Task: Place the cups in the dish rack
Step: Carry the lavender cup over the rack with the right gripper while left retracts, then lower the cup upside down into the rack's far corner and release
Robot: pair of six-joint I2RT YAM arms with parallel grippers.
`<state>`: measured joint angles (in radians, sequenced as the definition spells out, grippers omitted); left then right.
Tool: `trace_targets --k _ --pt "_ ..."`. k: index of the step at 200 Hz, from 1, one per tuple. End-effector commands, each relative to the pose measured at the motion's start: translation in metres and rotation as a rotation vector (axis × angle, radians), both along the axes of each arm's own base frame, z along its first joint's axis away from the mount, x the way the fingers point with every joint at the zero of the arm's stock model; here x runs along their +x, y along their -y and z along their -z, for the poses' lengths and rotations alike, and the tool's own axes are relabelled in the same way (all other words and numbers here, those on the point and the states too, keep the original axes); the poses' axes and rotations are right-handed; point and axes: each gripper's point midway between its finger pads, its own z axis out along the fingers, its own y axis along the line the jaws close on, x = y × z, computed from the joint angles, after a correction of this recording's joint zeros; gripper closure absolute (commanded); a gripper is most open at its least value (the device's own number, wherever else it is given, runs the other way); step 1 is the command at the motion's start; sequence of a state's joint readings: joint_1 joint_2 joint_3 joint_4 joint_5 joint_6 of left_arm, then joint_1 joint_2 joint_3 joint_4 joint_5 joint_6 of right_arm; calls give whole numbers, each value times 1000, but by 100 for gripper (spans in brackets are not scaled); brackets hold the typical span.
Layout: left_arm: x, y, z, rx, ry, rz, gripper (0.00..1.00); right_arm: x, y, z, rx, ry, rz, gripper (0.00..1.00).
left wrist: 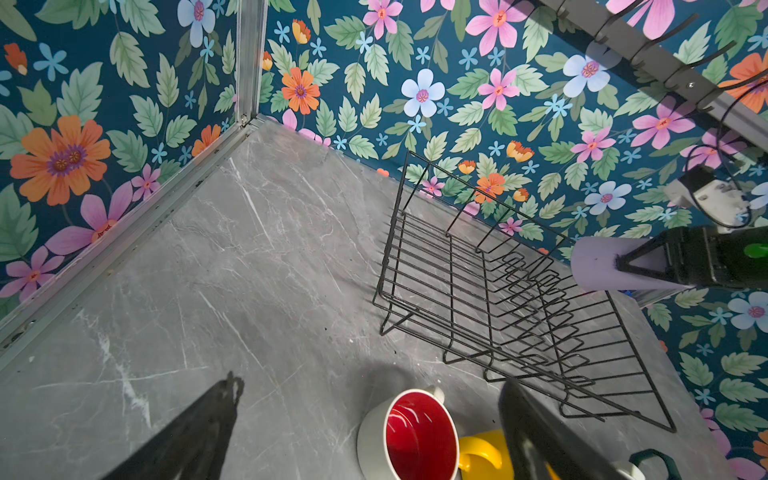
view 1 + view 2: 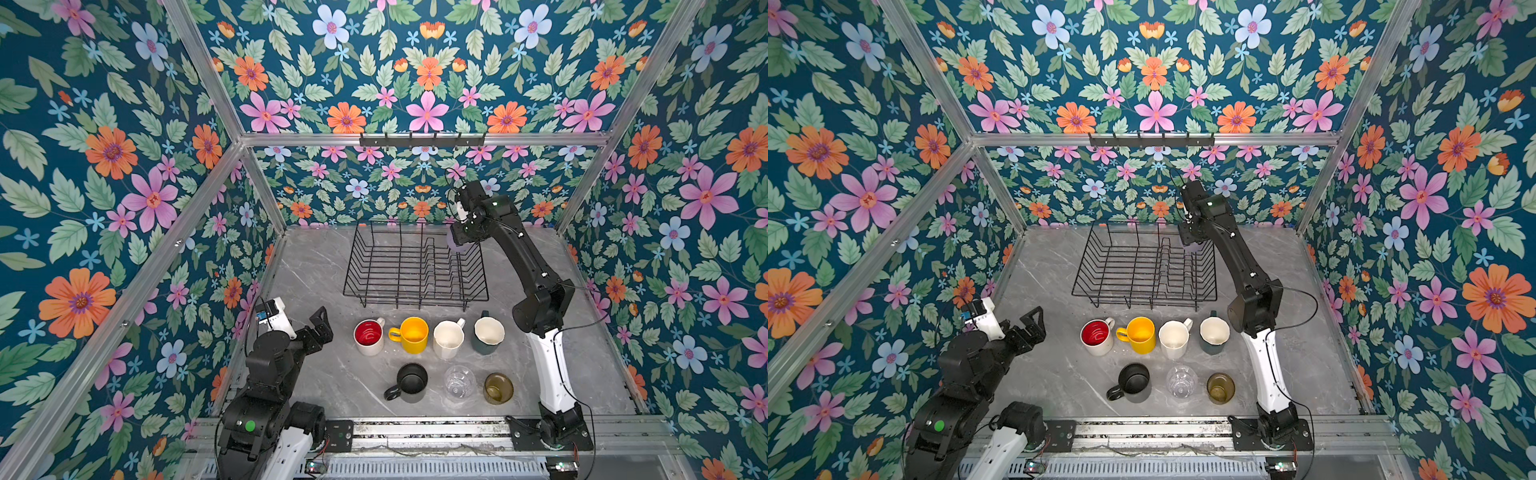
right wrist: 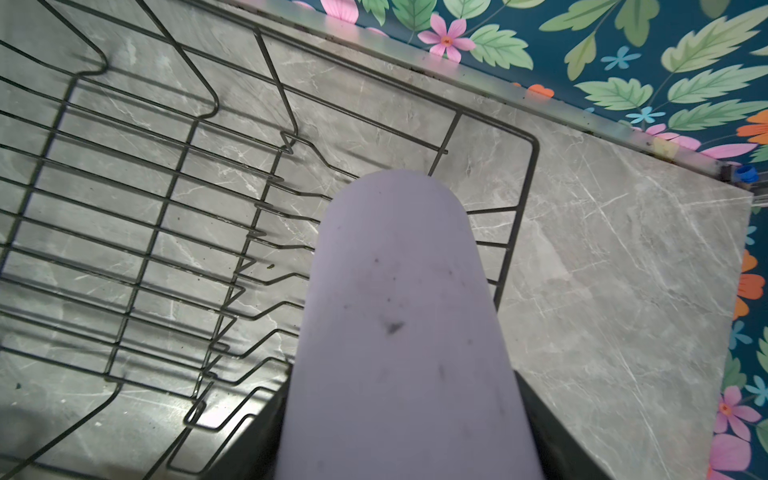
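Right fingers (image 3: pixel 548 419) clamp the lilac cylindrical tumbler (image 3: pixel 399 324), black wire dish rack (image 2: pixel 415 296) right beneath them. Dropped here, it could clip the rim and topple outside! Left fingers (image 2: pixel 319 319) spread wide, empty.

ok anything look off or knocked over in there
Nothing stands out. The seven cups on the table stand upright in two rows. The dish rack sits level and empty. The lilac tumbler is tilted only because the right gripper holds it over the rack's right end.
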<state>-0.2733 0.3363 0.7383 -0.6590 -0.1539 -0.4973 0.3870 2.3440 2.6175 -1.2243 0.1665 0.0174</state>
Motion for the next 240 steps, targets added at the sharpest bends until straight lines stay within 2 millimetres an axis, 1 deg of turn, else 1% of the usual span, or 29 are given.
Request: trace_targets --k 1,23,71,120,171,181,204,226,236,240 --pt "-2 -3 1 -5 -8 -16 0 9 -3 3 -5 21 -13 100" --pt "-2 -3 2 -7 -12 -20 0 15 -6 14 -9 15 -25 100" --pt "-3 -4 4 -8 -20 -25 0 23 -9 48 -42 -25 -40 100" --pt "-2 -4 5 -8 -26 -24 0 31 -10 67 -62 -37 -52 100" --pt "-2 -4 7 -6 -31 -25 0 31 -13 89 -66 -75 -71 100" --pt "-2 -4 7 -6 -32 -26 0 31 -15 92 -62 -83 -74 93" --pt "-1 -3 9 -6 -38 -24 0 31 -16 98 -63 -93 -77 71" --pt "-1 -3 10 -3 -45 -23 0 31 -17 101 -58 -99 -80 54" --pt "0 -2 11 -6 -47 -22 0 30 -18 103 -54 -106 -83 49" --pt "0 -3 10 -5 -47 -23 0 29 -18 103 -52 -108 -85 45"
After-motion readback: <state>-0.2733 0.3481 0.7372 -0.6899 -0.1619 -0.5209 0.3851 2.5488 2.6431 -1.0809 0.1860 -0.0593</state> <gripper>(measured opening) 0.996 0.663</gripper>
